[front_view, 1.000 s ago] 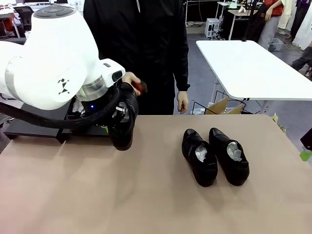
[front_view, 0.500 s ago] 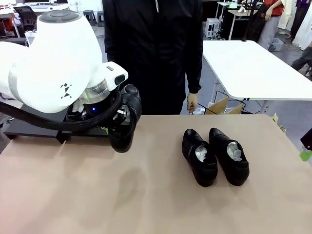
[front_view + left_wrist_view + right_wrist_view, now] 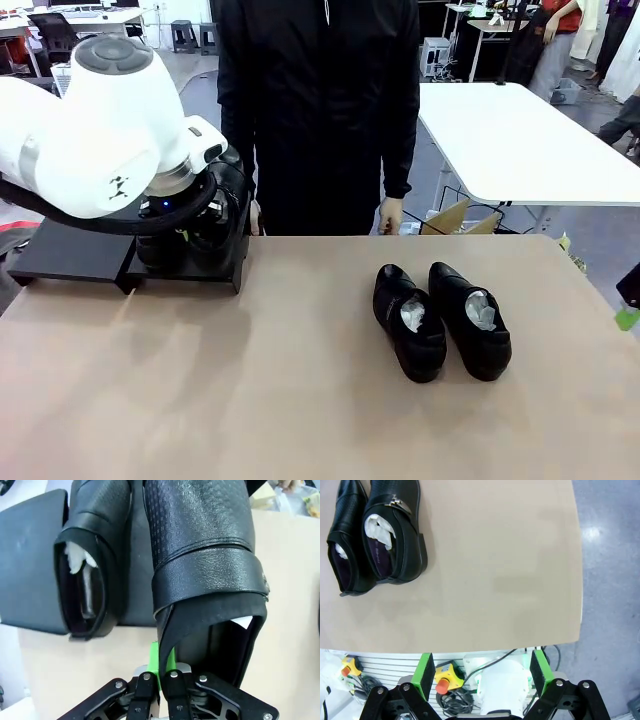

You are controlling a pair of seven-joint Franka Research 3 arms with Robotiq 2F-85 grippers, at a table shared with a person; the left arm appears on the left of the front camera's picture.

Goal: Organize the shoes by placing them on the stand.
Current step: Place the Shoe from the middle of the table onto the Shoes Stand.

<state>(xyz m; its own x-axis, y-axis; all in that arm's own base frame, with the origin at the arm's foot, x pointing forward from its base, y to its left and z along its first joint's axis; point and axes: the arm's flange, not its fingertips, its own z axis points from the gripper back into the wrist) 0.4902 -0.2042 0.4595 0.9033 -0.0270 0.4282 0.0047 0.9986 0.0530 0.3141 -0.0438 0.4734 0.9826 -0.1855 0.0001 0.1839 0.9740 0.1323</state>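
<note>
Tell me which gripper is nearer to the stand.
Left. The left gripper, jaws shut on a shoe at its heel, is right at the stand, beside another shoe on it. The right gripper, jaws open, is off past the table edge, beyond the two loose shoes.

On my front camera I saw a pale tan tabletop [image 3: 300, 400] carrying a pair of glossy black dress shoes [image 3: 410, 322], each stuffed with white paper [image 3: 417, 315]. The stand [image 3: 70, 250] was matt black, the left arm [image 3: 90, 130] white and the person's jacket [image 3: 315, 100] black.

My left wrist camera showed the held shoe [image 3: 205, 555] in black leather, finely dotted on top, with a pebbled strap [image 3: 210, 575]. The neighbouring shoe [image 3: 95, 540] matched it. The left gripper [image 3: 162, 658] was black with green pads [image 3: 154, 654].

On my right wrist camera the pair had purple linings [image 3: 376, 555] and a silver buckle [image 3: 395, 501]. The right gripper [image 3: 481, 662] was black with green pads [image 3: 425, 672], beside yellow boxes [image 3: 444, 672] with red buttons [image 3: 440, 685].
</note>
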